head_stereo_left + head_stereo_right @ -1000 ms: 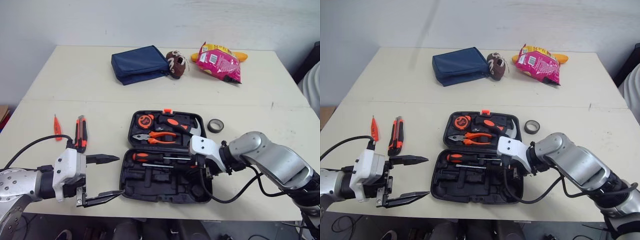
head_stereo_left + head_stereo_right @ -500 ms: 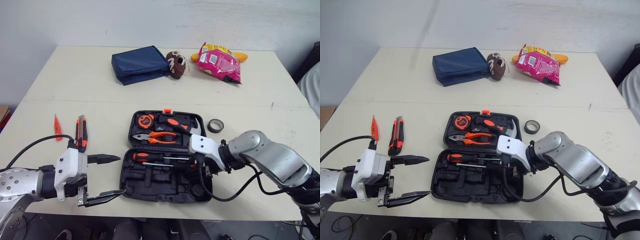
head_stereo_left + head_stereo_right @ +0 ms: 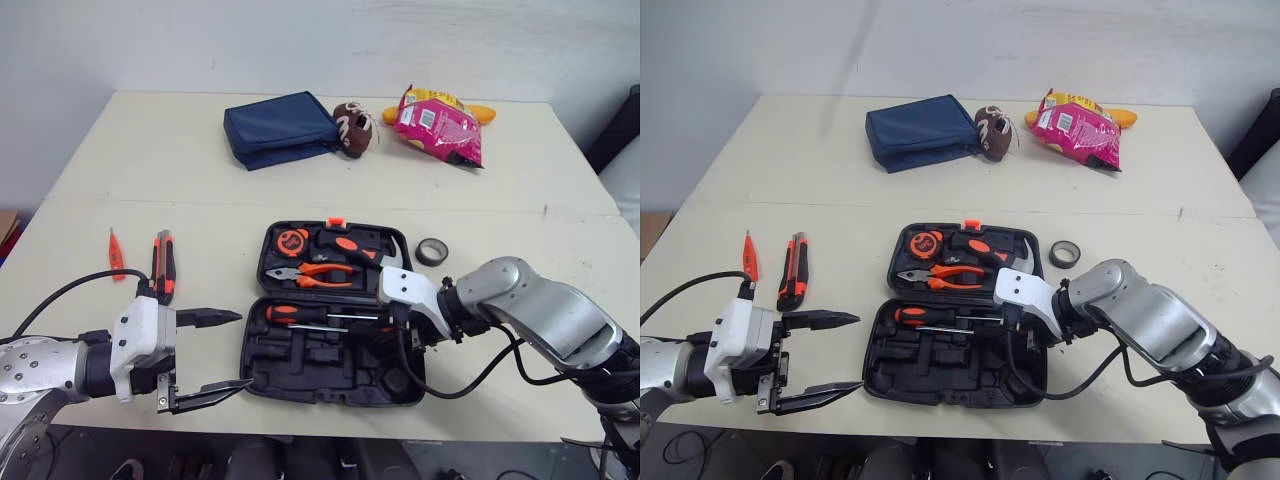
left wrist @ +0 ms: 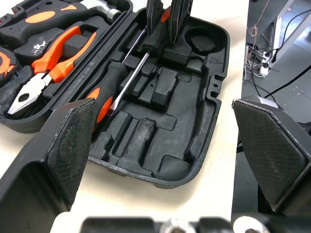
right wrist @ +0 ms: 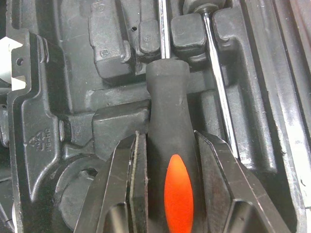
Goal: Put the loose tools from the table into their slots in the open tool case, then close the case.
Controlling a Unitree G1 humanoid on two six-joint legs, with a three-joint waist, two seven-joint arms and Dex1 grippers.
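The black open tool case [image 3: 300, 368] lies at the table's front centre. My right gripper [image 5: 170, 141] reaches into its near half, shut on the black and orange handle of a screwdriver [image 5: 169, 92] whose shaft lies along a slot. Beside it, another screwdriver [image 3: 296, 313] sits in its slot. My left gripper [image 3: 244, 350] hovers open just left of the case, holding nothing. Loose on the table to the left are an orange and black utility knife [image 3: 162, 265] and a small orange tester screwdriver [image 3: 115, 253]. A tape roll [image 3: 431, 251] rests right of the case.
The case lid holds pliers [image 3: 312, 272], a tape measure [image 3: 292, 241] and a hammer [image 3: 362, 250]. At the table's back lie a blue pouch [image 3: 278, 128], a small brown toy football [image 3: 351, 127] and a pink snack bag [image 3: 437, 122]. The table's front edge runs just below the case.
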